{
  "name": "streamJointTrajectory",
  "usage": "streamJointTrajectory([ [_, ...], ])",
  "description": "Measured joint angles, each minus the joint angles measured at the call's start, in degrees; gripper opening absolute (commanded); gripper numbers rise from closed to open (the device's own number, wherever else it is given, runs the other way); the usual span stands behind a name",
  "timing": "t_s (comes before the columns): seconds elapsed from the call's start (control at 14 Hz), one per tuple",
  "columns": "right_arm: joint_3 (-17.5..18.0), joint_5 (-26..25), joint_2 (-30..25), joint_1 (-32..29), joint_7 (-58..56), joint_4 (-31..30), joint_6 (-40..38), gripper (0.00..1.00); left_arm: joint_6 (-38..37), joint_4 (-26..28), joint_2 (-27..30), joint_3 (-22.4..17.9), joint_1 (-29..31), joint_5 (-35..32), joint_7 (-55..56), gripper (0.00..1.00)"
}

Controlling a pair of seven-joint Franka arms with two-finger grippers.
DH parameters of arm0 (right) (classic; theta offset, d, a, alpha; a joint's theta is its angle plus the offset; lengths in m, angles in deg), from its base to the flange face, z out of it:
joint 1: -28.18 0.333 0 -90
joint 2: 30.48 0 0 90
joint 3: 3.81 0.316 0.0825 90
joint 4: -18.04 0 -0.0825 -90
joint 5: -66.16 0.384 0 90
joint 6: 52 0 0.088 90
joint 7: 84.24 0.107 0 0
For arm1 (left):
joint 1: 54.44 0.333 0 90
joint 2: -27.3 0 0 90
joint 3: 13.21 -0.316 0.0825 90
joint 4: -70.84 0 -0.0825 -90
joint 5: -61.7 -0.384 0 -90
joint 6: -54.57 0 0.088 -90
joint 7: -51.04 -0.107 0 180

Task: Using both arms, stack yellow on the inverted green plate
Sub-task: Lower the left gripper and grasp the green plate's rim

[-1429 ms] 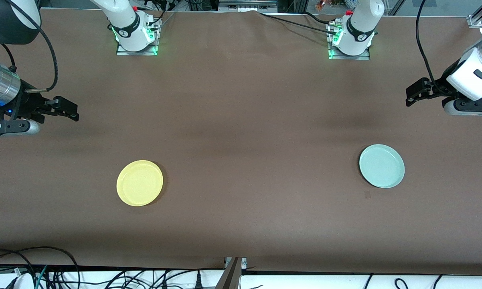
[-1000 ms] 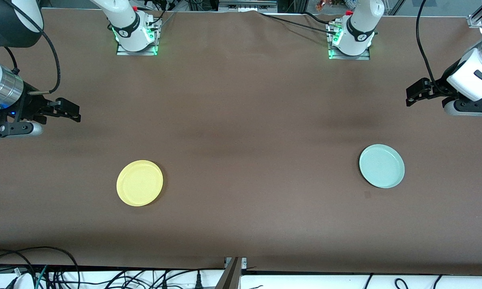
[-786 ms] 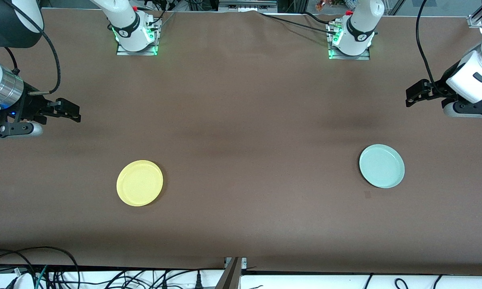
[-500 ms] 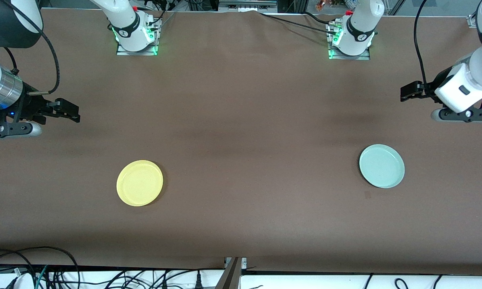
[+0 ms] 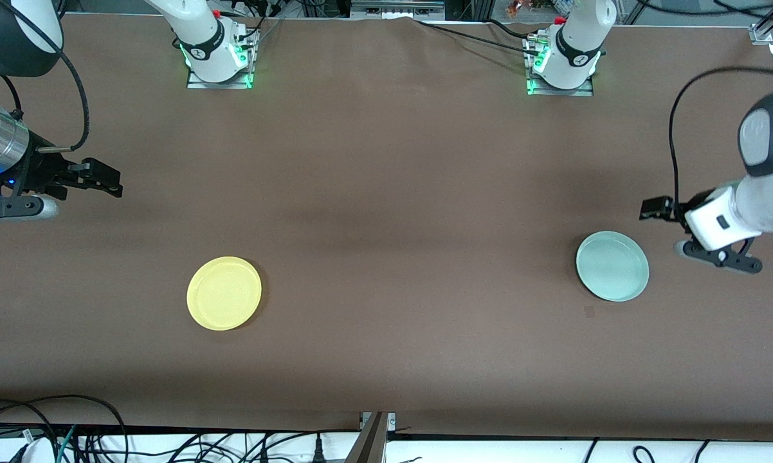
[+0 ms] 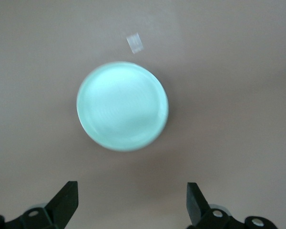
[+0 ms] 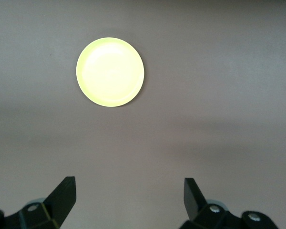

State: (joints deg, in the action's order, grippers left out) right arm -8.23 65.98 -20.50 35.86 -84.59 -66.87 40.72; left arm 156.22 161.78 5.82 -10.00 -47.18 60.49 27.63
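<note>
The yellow plate (image 5: 224, 293) lies rim up on the brown table toward the right arm's end; it also shows in the right wrist view (image 7: 110, 71). The pale green plate (image 5: 612, 266) lies rim up toward the left arm's end and shows in the left wrist view (image 6: 122, 106). My left gripper (image 5: 650, 209) is open and empty, up in the air over the table just beside the green plate's edge (image 6: 132, 191). My right gripper (image 5: 111, 182) is open and empty, over the table at the right arm's end, well apart from the yellow plate (image 7: 129, 190).
A small pale tape mark (image 5: 589, 312) sits on the table nearer the front camera than the green plate; it also shows in the left wrist view (image 6: 135, 43). The arm bases (image 5: 219, 58) (image 5: 561, 64) stand along the table's back edge. Cables hang past the front edge.
My left arm has swung down and toward the green plate, its gripper now close beside the plate. My right gripper has shifted only slightly. Both plates have stayed put.
</note>
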Motion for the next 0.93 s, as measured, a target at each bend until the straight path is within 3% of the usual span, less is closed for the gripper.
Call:
streamJointTrajectory([
  [0.29, 0.01, -0.08, 0.16, 0.01, 0.02, 0.01, 0.09, 1.00, 12.88, 0.19, -8.32, -0.07, 3.79, 0.00, -14.40, 1.00],
  [0.57, 0.01, -0.08, 0.33, 0.01, 0.04, 0.02, 0.13, 1.00, 20.49, 0.81, -15.40, -0.06, 5.51, 0.00, -19.01, 1.00],
  [0.93, 0.16, -0.08, 1.16, 0.12, 0.05, 0.03, 0.22, 1.00, 29.65, 3.58, -19.04, -0.08, 6.84, -0.59, -24.29, 1.00],
])
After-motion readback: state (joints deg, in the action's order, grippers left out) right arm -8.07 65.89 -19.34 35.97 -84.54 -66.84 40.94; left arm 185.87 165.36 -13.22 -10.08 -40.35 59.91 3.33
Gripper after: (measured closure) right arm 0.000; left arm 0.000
